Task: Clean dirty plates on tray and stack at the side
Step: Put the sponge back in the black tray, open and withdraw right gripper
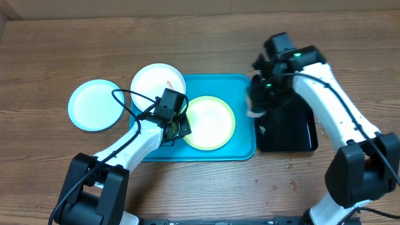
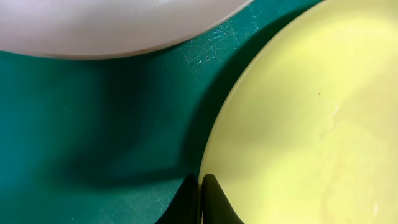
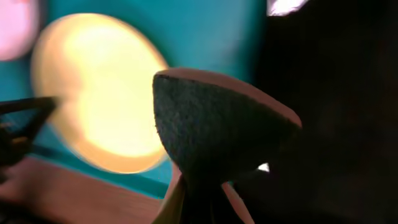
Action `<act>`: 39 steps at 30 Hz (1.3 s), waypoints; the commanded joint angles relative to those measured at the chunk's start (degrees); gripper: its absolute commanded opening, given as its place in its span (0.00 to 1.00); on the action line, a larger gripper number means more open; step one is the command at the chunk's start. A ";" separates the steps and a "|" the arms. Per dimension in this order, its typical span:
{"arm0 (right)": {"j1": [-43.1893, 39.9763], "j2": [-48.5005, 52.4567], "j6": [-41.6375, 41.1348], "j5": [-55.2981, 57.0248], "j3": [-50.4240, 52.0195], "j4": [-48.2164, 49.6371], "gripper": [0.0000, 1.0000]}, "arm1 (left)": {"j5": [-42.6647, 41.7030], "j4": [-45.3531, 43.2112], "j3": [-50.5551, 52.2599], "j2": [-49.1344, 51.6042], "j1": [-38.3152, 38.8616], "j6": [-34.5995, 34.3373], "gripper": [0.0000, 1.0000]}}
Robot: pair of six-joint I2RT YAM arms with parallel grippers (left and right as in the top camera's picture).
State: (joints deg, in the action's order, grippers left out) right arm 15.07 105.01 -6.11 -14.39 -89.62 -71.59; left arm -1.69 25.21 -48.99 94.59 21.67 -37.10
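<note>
The yellow-green plate (image 1: 209, 122) lies on the right half of the turquoise tray (image 1: 244, 87). My left gripper (image 1: 178, 128) is at its left rim, and in the left wrist view the gripper (image 2: 200, 186) is shut on that rim of the plate (image 2: 298, 124). The white plate (image 1: 157, 82), with a small orange smear, overlaps the tray's far left corner. The pale blue plate (image 1: 95, 104) rests on the table to the left. My right gripper (image 1: 257, 101) hovers at the tray's right edge, shut on a sponge (image 3: 211, 130) with its dark scouring face up.
A glossy black tray (image 1: 294, 134) sits right of the turquoise tray, under the right arm. Small droplets (image 1: 281, 178) dot the wooden table in front of it. A black cable loops over the left arm near the white plate.
</note>
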 commanded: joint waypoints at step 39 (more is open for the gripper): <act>-22.93 -0.42 -1.57 20.72 2.25 8.00 0.87 | -0.92 1.79 0.11 1.31 0.17 1.33 0.20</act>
State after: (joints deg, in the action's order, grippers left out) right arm -4.82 105.16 -7.44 6.24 -86.72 -63.22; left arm -2.17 26.72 -48.99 95.18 21.67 -36.88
